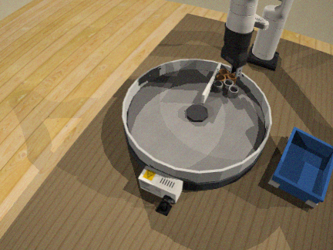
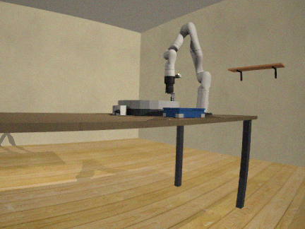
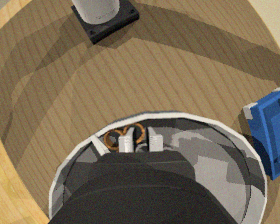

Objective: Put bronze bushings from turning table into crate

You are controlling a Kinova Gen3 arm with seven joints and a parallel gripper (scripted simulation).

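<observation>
The grey turning table (image 1: 196, 118) has a white rim and a dark hub (image 1: 196, 113). A cluster of bushings lies at its far side next to a white bar (image 1: 211, 83): bronze bushings (image 1: 225, 75) at the back, steel bushings (image 1: 227, 86) in front. My gripper (image 1: 236, 72) points straight down just above the bronze ones, partly open with nothing between the fingers. In the wrist view the white fingertips stand right over the bronze bushings (image 3: 119, 136). The blue crate (image 1: 306, 166) stands empty to the right of the table.
A white control box (image 1: 159, 184) sits against the table's near rim. The arm's base (image 1: 264, 58) stands behind the turning table. The crate also shows at the right edge of the wrist view (image 3: 269, 128).
</observation>
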